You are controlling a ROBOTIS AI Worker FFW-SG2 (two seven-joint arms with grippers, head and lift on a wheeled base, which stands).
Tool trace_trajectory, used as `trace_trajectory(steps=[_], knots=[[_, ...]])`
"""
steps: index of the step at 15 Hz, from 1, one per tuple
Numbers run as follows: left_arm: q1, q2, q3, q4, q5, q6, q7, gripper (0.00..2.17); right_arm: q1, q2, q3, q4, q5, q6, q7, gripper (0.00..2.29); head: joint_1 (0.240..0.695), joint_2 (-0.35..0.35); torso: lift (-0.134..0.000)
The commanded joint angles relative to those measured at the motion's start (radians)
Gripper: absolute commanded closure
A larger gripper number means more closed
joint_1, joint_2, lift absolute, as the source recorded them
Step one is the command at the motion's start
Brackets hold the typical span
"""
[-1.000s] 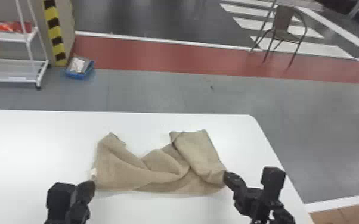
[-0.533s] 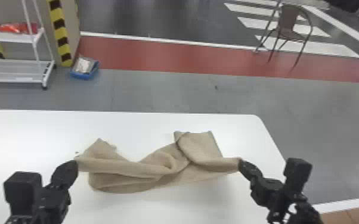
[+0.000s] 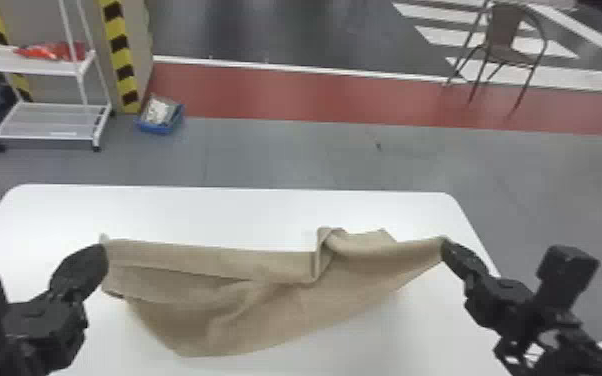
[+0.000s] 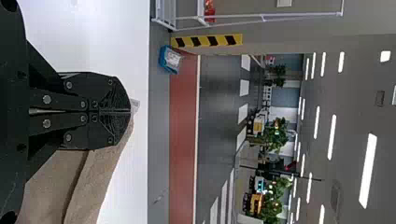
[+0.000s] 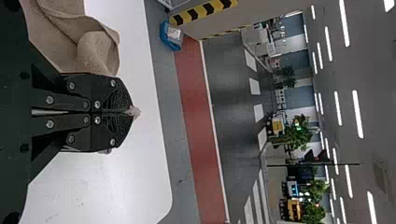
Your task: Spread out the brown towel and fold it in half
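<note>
White tabletop (image 3: 205, 212), brown towel (image 3: 265, 315) drawn out between two grippers

Beyond the table lies a grey floor (image 3: 285, 155) crossed by a red strip (image 3: 285, 97). A white rack (image 3: 45, 122) stands in the far left of the head view, with a blue tray (image 3: 162, 127) on the floor near it and a chair (image 3: 507, 45) far off to the right. The towel spans the near part of the table, creased lengthwise towards its left side, with a bunched fold right of its middle; its near edge bows towards the robot. The left gripper (image 3: 102, 252) is closed on the towel's far left corner, its two fingers (image 4: 112, 93) pressed together and a pale scrap poking past their tips. The right gripper (image 3: 447, 246) is closed as well, pinching the opposite corner, a small bit of cloth showing beyond its fingertips (image 5: 122, 100)
</note>
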Motion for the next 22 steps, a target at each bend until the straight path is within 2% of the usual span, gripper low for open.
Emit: trace_trajectory(steps=[1,2,6,8,10,11,12,14,17,19,21,22], knots=[[0.01,0.003,0.019,-0.035,0.005,0.02,0.004,1.89,-0.017,0.001,-0.042,-0.014,-0.003,0.051,-0.001,1.77,0.695,-0.193,0.0],[0.01,0.004,0.025,-0.036,0.004,0.017,0.005,1.89,-0.037,0.001,-0.071,-0.013,-0.001,0.11,0.001,1.77,0.695,-0.196,0.0],[-0.002,0.004,0.012,-0.021,-0.007,0.02,0.008,1.89,-0.028,0.001,-0.073,0.03,-0.003,0.073,0.013,1.77,0.695,-0.223,0.0],[-0.056,0.001,-0.014,0.027,-0.033,0.078,0.014,1.89,-0.024,0.001,-0.073,0.047,-0.004,0.07,0.021,1.77,0.695,-0.226,0.0],[-0.157,-0.002,-0.067,0.153,-0.058,0.081,0.021,1.89,-0.02,0.001,-0.073,0.067,-0.004,0.061,0.03,1.77,0.695,-0.23,0.0],[-0.226,-0.008,-0.112,0.251,-0.091,0.078,0.025,1.89,-0.017,0.001,-0.071,0.073,-0.006,0.061,0.038,1.77,0.695,-0.232,0.0],[-0.288,-0.01,-0.158,0.338,-0.117,0.075,0.047,1.89,-0.01,0.001,-0.07,0.076,-0.006,0.051,0.039,1.77,0.695,-0.236,0.0],[-0.395,-0.014,-0.244,0.504,-0.128,0.011,0.093,1.89,-0.002,0.001,-0.07,0.087,-0.007,0.042,0.051,1.77,0.695,-0.257,0.0],[-0.484,-0.06,-0.287,0.691,-0.171,-0.192,0.142,1.89,0.001,0.001,-0.1,0.107,-0.012,0.018,0.054,1.77,0.695,-0.283,0.0],[-0.565,-0.074,-0.304,0.823,-0.173,-0.339,0.177,1.89,-0.01,0.001,-0.119,0.129,-0.012,0.015,0.058,1.77,0.695,-0.311,0.0],[-0.688,-0.102,-0.31,1.013,-0.173,-0.428,0.199,1.85,-0.024,0.001,-0.12,0.158,-0.004,0.002,0.058,1.77,0.695,-0.317,0.0],[-0.746,-0.117,-0.313,1.122,-0.173,-0.486,0.197,1.39,-0.03,0.001,-0.119,0.172,-0.001,-0.001,0.059,1.77,0.695,-0.318,0.0]])
